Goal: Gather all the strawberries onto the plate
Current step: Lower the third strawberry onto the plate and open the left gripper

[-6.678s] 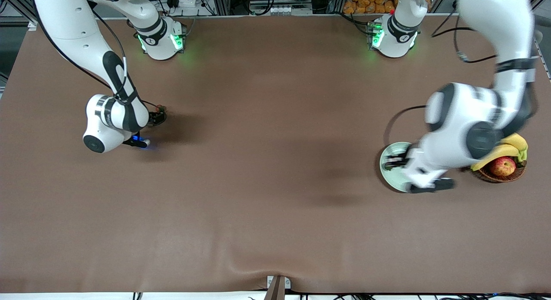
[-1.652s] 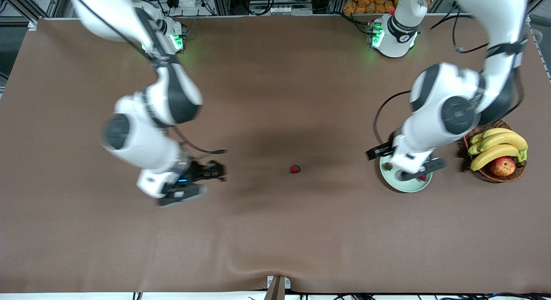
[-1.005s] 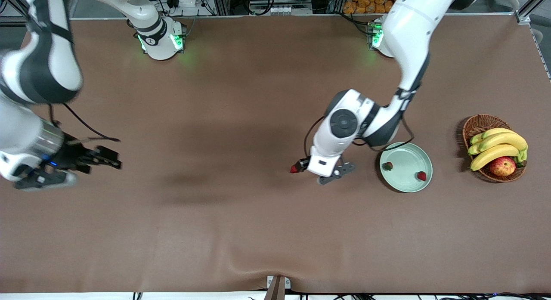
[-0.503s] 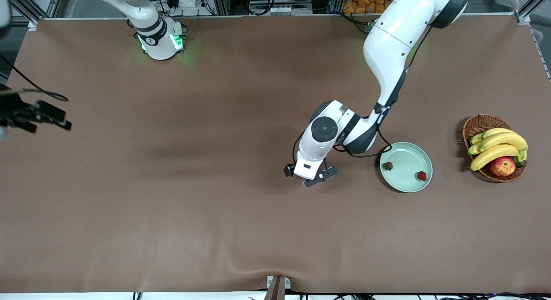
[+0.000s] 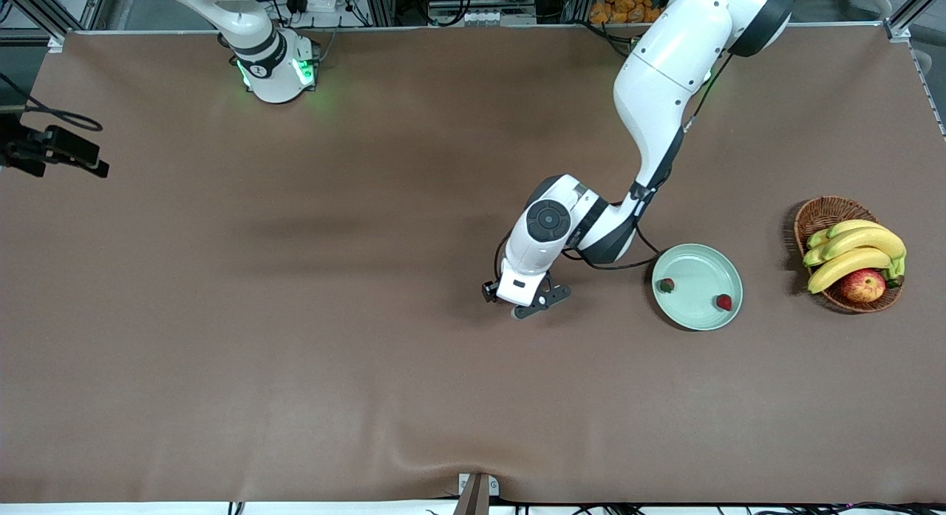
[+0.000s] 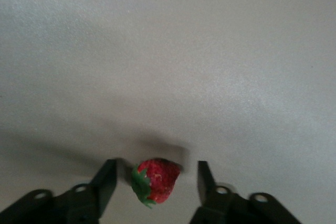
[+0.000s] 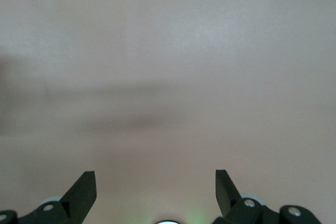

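The mint-green plate lies toward the left arm's end of the table and holds two strawberries. The third strawberry lies on the brown table near the middle; the left hand hides it in the front view. My left gripper is down over it. In the left wrist view the gripper is open, with a finger on each side of the berry and not touching it. My right gripper is raised at the right arm's end of the table, open and empty in its wrist view.
A brown wicker basket with bananas and a red-yellow apple stands beside the plate, closer to the table's end. A fold in the table cover sits at the front edge.
My left arm left the plate, swung to the lone strawberry and settled with its fingers around it. My right arm swung away to its end of the table and rose.
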Tool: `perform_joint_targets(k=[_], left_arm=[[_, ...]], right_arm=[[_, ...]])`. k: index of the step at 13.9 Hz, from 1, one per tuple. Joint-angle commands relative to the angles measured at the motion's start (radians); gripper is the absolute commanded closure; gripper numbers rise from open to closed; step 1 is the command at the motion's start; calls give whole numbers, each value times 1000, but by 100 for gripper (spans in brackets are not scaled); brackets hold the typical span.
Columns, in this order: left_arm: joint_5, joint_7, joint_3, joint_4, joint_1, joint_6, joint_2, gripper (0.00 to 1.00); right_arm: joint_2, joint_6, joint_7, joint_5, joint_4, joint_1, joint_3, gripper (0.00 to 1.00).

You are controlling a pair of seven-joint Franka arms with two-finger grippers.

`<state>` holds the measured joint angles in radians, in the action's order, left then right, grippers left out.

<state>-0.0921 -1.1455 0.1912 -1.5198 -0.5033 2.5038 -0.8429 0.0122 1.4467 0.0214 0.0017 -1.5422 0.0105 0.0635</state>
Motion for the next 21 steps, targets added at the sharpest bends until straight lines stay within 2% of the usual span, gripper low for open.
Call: perform_joint_targets(k=[1,2,3,6,8,10,13,17,18,20,21], left_arm=[[-27,-25,-9,24,-11,4,-7,75],[-31,-22,-9,24,-1,0,7,93],[-31,-20,-9,20,9,-14,24,100],[-32,18,-9,12,78,-184,138,100],[-32,170,-7,-6,158,-354,233,100],[-31,352,-6,-32,248,-471,297,100],[-32,545,-6,-88,377,-522,332,100],[-34,704,-7,-163,511,-476,308,100],[-34,714,-9,-193,520,-441,303,99],[-79,719,-9,-246,543,-373,301,74],[-99,721,-7,-253,552,-358,298,67]], right_arm=[[43,-17,-32,-54,-24,5,-27,0],[43,-11,-32,-52,-24,5,-27,0],[46,0,-32,-42,-24,0,-24,0],[46,66,-20,-20,-29,-32,-14,0],[48,95,-17,-5,-30,-33,-14,0],[40,96,-15,20,-27,-32,-16,0],[34,103,-15,30,-25,-35,-16,0],[29,100,44,34,-25,-37,-14,0],[31,100,43,34,-25,-35,-14,0],[29,93,43,34,-24,-32,-14,0],[31,92,43,34,-24,-29,-16,0]])
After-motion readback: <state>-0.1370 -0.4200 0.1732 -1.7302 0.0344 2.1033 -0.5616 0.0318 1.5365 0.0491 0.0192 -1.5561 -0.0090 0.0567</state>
